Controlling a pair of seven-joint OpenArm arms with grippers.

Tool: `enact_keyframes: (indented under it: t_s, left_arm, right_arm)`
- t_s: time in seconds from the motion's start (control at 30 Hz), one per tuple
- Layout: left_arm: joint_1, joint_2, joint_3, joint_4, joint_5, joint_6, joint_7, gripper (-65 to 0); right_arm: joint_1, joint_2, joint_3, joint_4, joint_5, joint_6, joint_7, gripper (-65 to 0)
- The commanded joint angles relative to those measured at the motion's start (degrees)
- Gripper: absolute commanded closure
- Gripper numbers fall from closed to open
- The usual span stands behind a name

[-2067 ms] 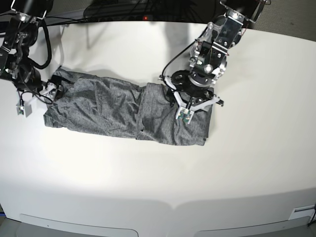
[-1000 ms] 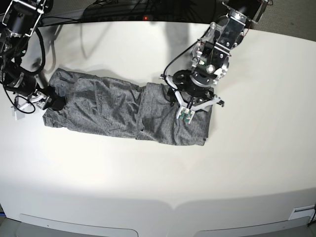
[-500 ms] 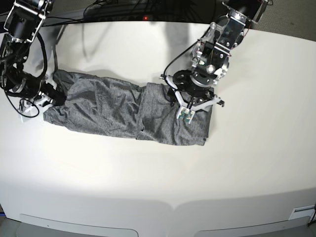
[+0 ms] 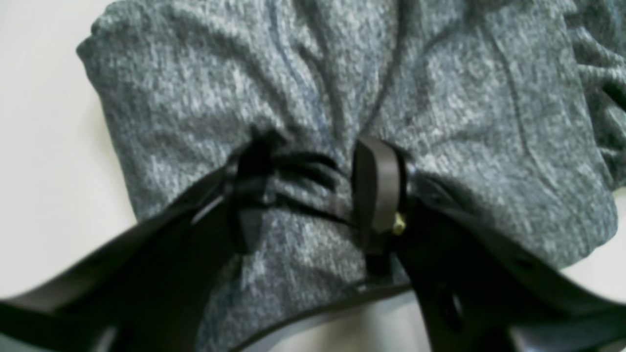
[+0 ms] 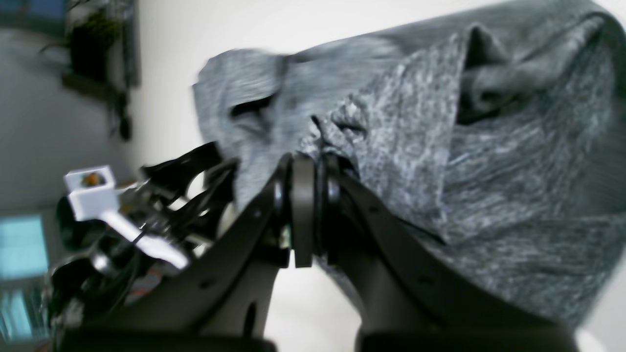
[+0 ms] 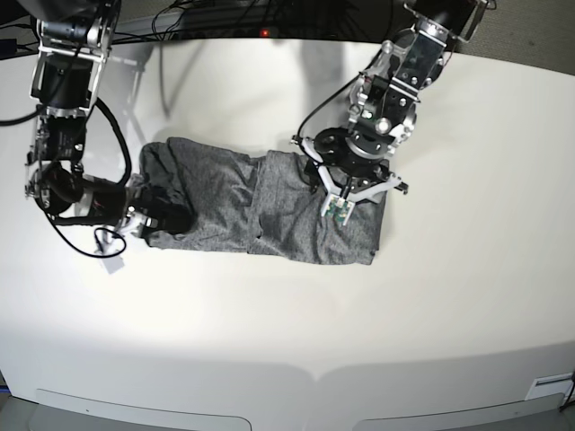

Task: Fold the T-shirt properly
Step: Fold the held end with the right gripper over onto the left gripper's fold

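The heather-grey T-shirt lies crumpled in a long band across the white table. In the base view my right gripper is at the shirt's left end, which is lifted and drawn in toward the middle. The right wrist view shows that gripper shut, with an edge of the T-shirt pinched between its fingers. My left gripper presses down on the shirt's right part. In the left wrist view this gripper stands with its fingers apart, the cloth wrinkled between them.
Dark cables and equipment line the table's back edge. A small white part of my right gripper's mount shows above the table beside the shirt. Bare tabletop stretches in front of the shirt and to its right.
My right gripper has shut on the shirt's left end and carried it to the right, so the cloth band is shorter. The left arm has not moved.
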Motion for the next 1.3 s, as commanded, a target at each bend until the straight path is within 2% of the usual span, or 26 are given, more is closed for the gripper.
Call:
enact_keyframes:
  t_s: [0.0,0.1,0.27,0.4,0.47,0.57,0.77,0.87,0.97,1.03,1.13,1.27]
  left_arm:
    - [1.0,-0.3,0.2,-0.7,0.0,-0.5,7.1,-29.0]
    - [1.0,-0.3,0.2,-0.7,0.0,-0.5,7.2,-29.0]
    - [0.9,1.3,0.1,2.2,0.0,-0.5,11.2,-29.0]
    - [0.9,1.5,0.0,8.0,0.6,-0.5,13.7,-29.0]
    - [0.9,1.5,0.0,11.0,3.2,-0.5,15.3,-29.0]
    - [1.0,1.5,0.0,15.4,7.2,-0.5,17.9,-29.0]
    - [0.9,1.4,0.0,20.8,8.3,-0.5,19.0,-29.0]
    - [0.9,1.4,0.0,22.6,14.1,-0.5,21.8,-29.0]
    - [0.9,1.4,0.0,23.2,26.2,-0.3,26.5,-29.0]
    - [1.0,-0.1,0.0,23.2,29.0,3.1,28.0,-29.0]
    - [1.0,-3.6,0.0,23.1,28.8,5.6,32.3,-29.0]
    - [1.6,-8.9,0.0,23.1,24.0,9.8,31.5,-29.0]
  right_arm:
    - [2.1,0.9,-1.1,1.0,3.1,0.3,0.5,0.0]
    - [3.8,0.5,-5.0,1.0,5.3,0.3,0.4,0.0]
    - [7.8,-3.9,-6.2,1.1,7.8,0.3,-2.7,0.0]
    - [11.1,-8.4,-6.2,1.1,7.7,0.3,-4.6,0.0]
    - [12.3,-10.1,-6.2,1.1,7.1,0.3,-5.4,0.0]
    - [13.3,-11.8,-6.3,1.1,5.4,0.3,-5.8,0.0]
    - [13.4,-14.4,-6.3,1.1,5.2,0.3,-6.6,0.0]
    - [13.5,-15.7,-6.3,1.1,5.2,0.3,-6.6,0.0]
    - [13.5,-16.4,-6.6,1.1,5.2,0.3,-6.6,0.0]
    - [13.6,-16.5,-7.5,1.1,5.2,0.3,-6.6,0.0]
    - [13.8,-16.7,-9.3,1.1,5.3,0.3,-6.6,0.0]
    - [13.8,-17.2,-12.5,1.1,6.2,0.3,-6.6,0.0]
